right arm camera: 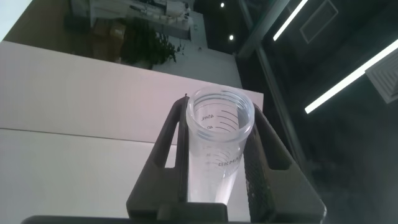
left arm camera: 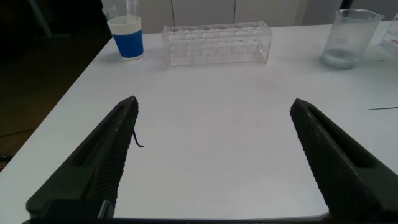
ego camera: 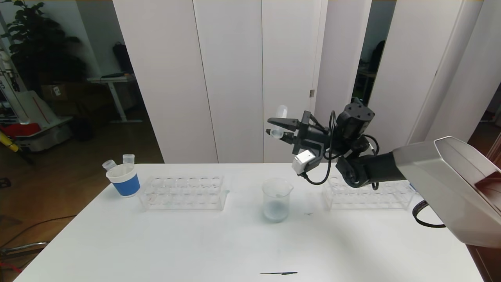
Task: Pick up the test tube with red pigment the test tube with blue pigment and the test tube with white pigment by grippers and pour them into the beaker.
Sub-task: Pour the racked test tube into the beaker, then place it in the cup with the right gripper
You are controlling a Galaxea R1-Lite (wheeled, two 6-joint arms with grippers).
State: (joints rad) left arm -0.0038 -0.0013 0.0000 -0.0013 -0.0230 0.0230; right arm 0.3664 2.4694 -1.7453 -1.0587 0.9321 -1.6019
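Right of frame centre, the right gripper [ego camera: 282, 129] clenches a tilted, seemingly empty tube [ego camera: 278, 122] mid-body above the beaker [ego camera: 276, 199]; light, smooth, slippery plastic, likely best held around its middle.

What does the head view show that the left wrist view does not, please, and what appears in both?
Only the head view shows the right gripper raised above the table, shut on a tilted, empty-looking test tube, plus a second rack behind that arm. Only the left wrist view shows the left gripper, open low over bare tabletop. Both show the beaker holding pale bluish liquid, the blue-banded paper cup with tubes in it, and the empty clear rack.
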